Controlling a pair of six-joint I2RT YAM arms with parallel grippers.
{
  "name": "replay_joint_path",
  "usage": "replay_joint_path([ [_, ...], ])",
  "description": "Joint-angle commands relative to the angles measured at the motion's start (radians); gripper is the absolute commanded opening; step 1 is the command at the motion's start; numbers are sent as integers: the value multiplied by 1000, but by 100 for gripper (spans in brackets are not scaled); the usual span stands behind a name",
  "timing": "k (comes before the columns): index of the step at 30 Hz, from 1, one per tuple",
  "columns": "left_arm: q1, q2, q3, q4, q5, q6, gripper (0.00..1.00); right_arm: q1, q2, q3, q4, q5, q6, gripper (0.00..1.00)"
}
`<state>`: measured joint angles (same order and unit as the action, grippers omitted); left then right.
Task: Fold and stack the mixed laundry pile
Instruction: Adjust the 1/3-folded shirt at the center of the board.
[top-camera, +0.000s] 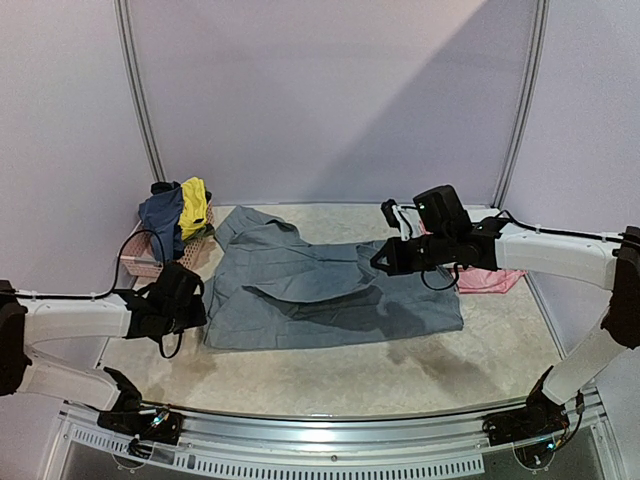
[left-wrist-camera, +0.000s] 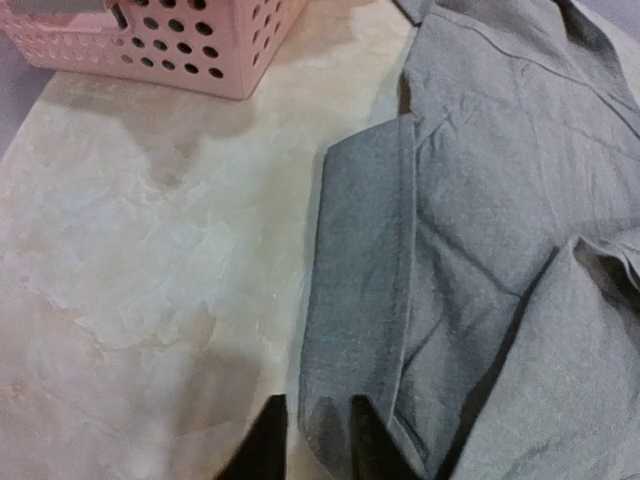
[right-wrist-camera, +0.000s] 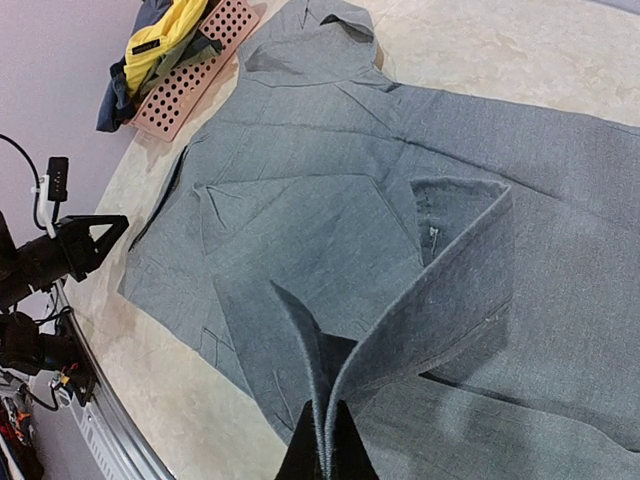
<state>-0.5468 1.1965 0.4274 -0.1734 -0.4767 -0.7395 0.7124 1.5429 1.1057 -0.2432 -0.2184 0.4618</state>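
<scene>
Folding has only begun: the grey shirt lies spread across the middle of the table (top-camera: 350, 375), with one part doubled over.

- **Right gripper** (right-wrist-camera: 325, 445): toward 2 o'clock of the garment, pinched tight on a raised fold of its cloth.
- **Left gripper** (left-wrist-camera: 315, 440): at 9 o'clock, fingers apart astride the shirt's edge, clamping nothing.
- **Left to do:** the navy blue top (top-camera: 160, 215) and yellow garment (top-camera: 193, 205) sit in the pink basket (top-camera: 140, 255) at 10 o'clock of the table. A pink piece (top-camera: 490, 280) lies at 3 o'clock by the right arm.

No finished stack is visible, so most of the task appears to remain.
</scene>
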Motion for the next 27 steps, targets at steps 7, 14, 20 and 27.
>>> replay_joint_path([
  [7, -81, -213, 139, -224, 34, 115, 31, -3, -32, -7, -40, 42, -45, 0],
  [14, -187, -44, 188, -86, 268, 176, 26, -3, -36, -65, -16, 73, -43, 0],
  [20, -218, 161, 198, 85, 331, 159, 22, -3, -59, -120, -18, 136, -46, 0],
  [27, -207, 308, 203, 214, 241, 140, 18, -3, -85, -183, 1, 192, -40, 0],
])
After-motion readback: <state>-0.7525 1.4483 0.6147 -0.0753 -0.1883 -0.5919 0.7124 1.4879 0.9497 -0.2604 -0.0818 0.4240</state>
